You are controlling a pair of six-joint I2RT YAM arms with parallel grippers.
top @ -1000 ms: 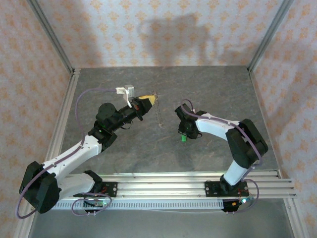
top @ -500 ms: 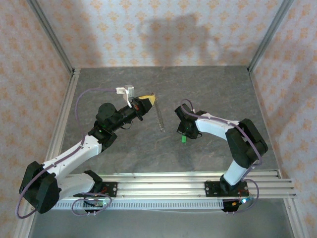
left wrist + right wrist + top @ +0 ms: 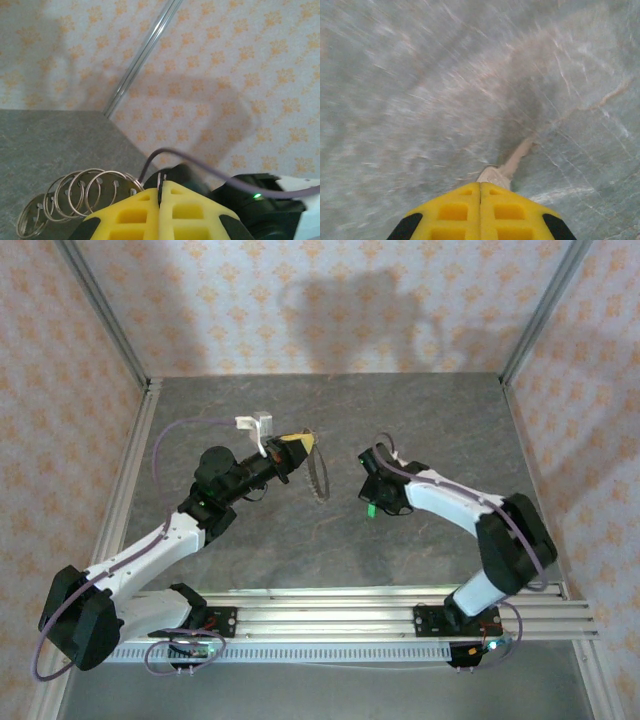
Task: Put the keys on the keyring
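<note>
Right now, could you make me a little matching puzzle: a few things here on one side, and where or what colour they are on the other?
Things:
1 keyring
2 key
3 table
4 wall

Matches:
A grey, stone-patterned
B pinched in the right arm's jaws
C pale with orange motifs
D pinched in the left arm's jaws

Pairs: 1-D, 2-B, 3-A, 4-C

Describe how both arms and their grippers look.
Both the left arm and right arm have white links, black joints and a thin lilac cable running along them. The left gripper and right gripper are yellow with square recesses, black at the base.
</note>
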